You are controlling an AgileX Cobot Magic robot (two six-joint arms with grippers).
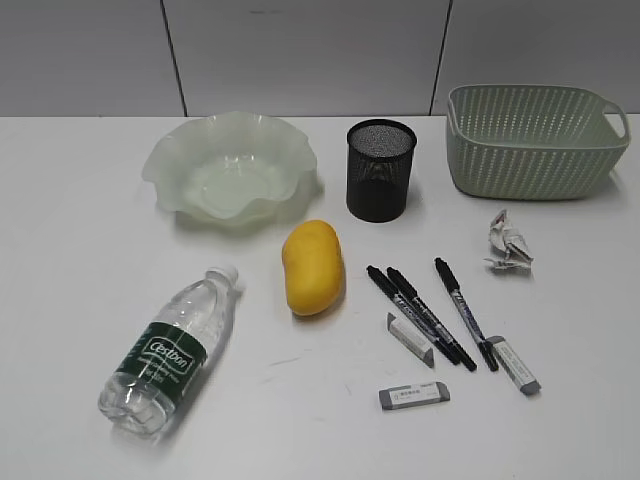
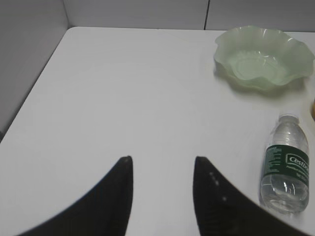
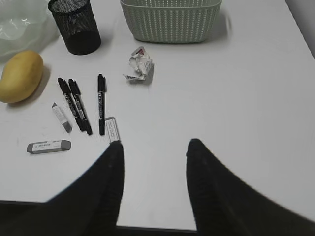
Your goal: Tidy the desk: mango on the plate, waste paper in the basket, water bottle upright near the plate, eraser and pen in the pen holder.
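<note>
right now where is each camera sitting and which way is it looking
Exterior view: above the near desk edge, slanting down at the whole layout; no robot parts show.
Left wrist view: behind the open left gripper, facing the plate and lying water bottle.
Right wrist view: behind the open right gripper, facing pens, waste paper, basket.
Both wrist views share the plate.

A pale grey panelled wall [image 1: 300, 50] runs along the far edge of the desk [image 1: 80, 250]. Two thin dark seams [image 1: 172, 55] split it into three panels. On the left, a plain grey side wall [image 2: 24, 64] meets it at a corner.
</note>
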